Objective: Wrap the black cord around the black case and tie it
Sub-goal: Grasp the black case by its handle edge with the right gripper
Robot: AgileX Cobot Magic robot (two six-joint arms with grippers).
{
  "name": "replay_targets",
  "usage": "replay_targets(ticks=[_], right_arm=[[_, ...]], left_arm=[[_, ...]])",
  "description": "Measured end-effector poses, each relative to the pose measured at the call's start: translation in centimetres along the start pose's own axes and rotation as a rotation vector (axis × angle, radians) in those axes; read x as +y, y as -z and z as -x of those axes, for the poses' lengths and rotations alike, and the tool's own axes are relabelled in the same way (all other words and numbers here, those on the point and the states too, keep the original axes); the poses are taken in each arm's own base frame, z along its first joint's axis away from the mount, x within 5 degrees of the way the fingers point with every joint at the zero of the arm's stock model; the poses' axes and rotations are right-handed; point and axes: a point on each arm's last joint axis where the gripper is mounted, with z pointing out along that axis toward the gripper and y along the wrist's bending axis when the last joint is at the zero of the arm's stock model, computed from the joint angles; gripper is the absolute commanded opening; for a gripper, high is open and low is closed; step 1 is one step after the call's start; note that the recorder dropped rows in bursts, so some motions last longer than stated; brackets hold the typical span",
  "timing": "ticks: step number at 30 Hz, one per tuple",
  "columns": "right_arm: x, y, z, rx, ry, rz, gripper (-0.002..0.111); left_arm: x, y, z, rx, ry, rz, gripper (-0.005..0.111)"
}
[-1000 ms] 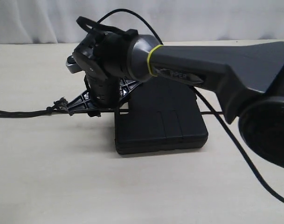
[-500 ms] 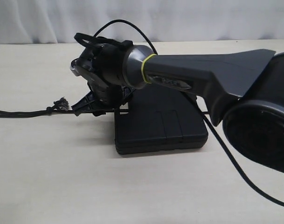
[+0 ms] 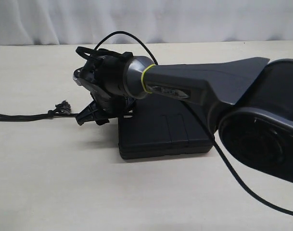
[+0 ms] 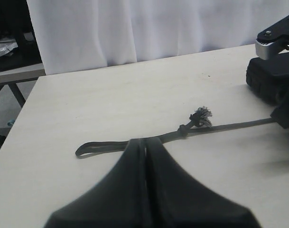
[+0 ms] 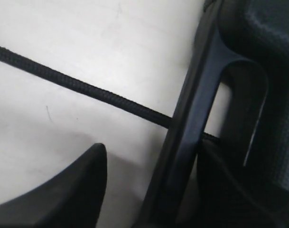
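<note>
The cord [image 3: 26, 116] is laid along the table [image 3: 64, 187] from the left edge of the scene towards the case [image 3: 170, 134]. Its frayed knot [image 3: 62, 106] is left of the case and apart from it. Neither cord nor case has been shifted in the last second.

What has changed is the right arm. Its wrist has been swung lower and turned. The right gripper [image 3: 86, 118], whose tip was almost at the knot, has been drawn back towards the case, so that bare cord is now seen between knot and tip. The stretch of cord formerly seen at the case's left edge, and the piece at its right side, are now covered by the arm, so how the cord meets the case cannot be told in the exterior view.

No turn around the case and no tie can be seen. The task is judged to be at an early step, with the gripper being set for a hold on the case's handle.

In the right wrist view the fingers [image 5: 82, 190] are seen spread. The case's handle stands in the gap between them, and the cord is passed under that handle, beyond the fingertips.

Farther left, the left gripper [image 4: 144, 145] is pressed together. The cord is not pinched at its tip, but lies on the table below with its flat tail.
</note>
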Motion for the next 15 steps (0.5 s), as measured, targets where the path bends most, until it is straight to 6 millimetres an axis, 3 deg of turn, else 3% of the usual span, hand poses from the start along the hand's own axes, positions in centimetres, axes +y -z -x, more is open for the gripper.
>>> replay_targets(ticks=[7,15], right_arm=[[-0.38,-0.05,0.05,0.0,0.009,-0.025,0.024],[-0.55,-0.09,-0.08,0.019,-0.012,-0.033,0.012]], left_arm=[[0.0,0.0,0.0,0.0,0.0,0.0,0.0],[0.0,0.0,0.0,0.0,0.0,0.0,0.0]])
